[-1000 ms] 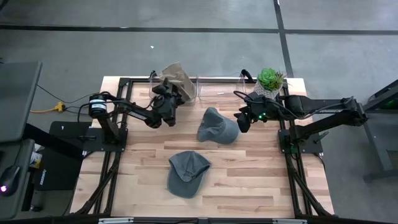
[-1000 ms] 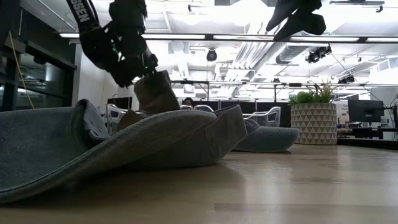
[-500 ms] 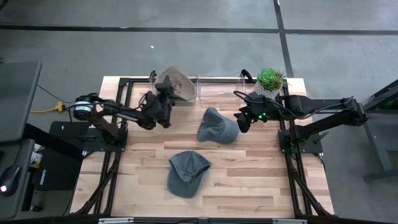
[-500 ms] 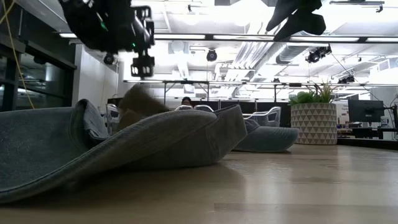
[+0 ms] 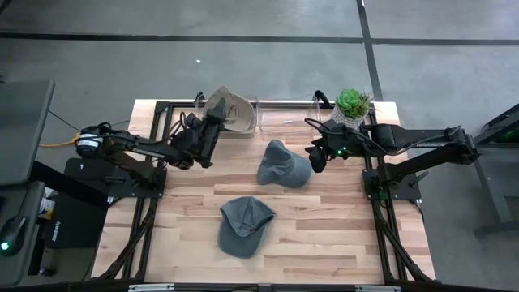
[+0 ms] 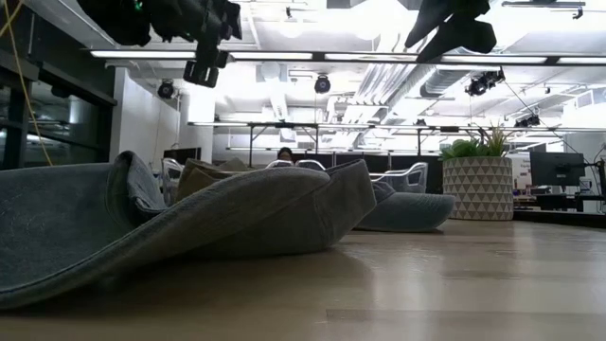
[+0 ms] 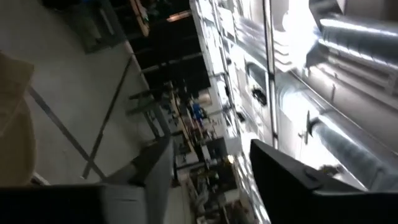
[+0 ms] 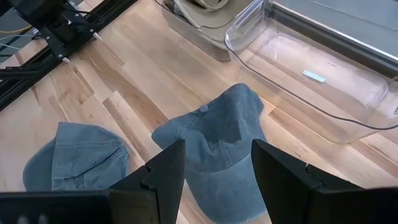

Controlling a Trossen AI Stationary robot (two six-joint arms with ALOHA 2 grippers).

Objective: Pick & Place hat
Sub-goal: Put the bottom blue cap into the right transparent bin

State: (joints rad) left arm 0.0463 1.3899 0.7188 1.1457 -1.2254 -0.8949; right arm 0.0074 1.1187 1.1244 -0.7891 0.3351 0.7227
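The pale wooden plank table (image 5: 324, 235) spreads under both my arms, framed by black metal rails. At its far edge stand two clear plastic bins side by side: the left clear bin (image 5: 231, 113) has a tan fabric cap (image 5: 227, 108) lying in it, while the right clear bin (image 5: 284, 113) shows only a small label on its floor.

My left gripper (image 5: 217, 122) hovers well above the left bin and the tan cap; its fingers (image 7: 283, 171) stand apart with nothing between them, and its wrist view looks up at ceiling ducts.

My right gripper (image 5: 316, 156) hangs over the table near the right rail, fingers (image 8: 283, 171) partly open and empty, just beside a grey-blue denim cap (image 5: 284, 166) lying at the middle of the table. A second grey-blue denim cap (image 5: 243, 225) lies nearer the front edge, apart from the first. In the low view this nearer cap (image 6: 161, 227) fills the foreground.

Smallest, a green spiky plant in a white patterned pot (image 5: 351, 105) sits at the far right corner, behind my right arm.
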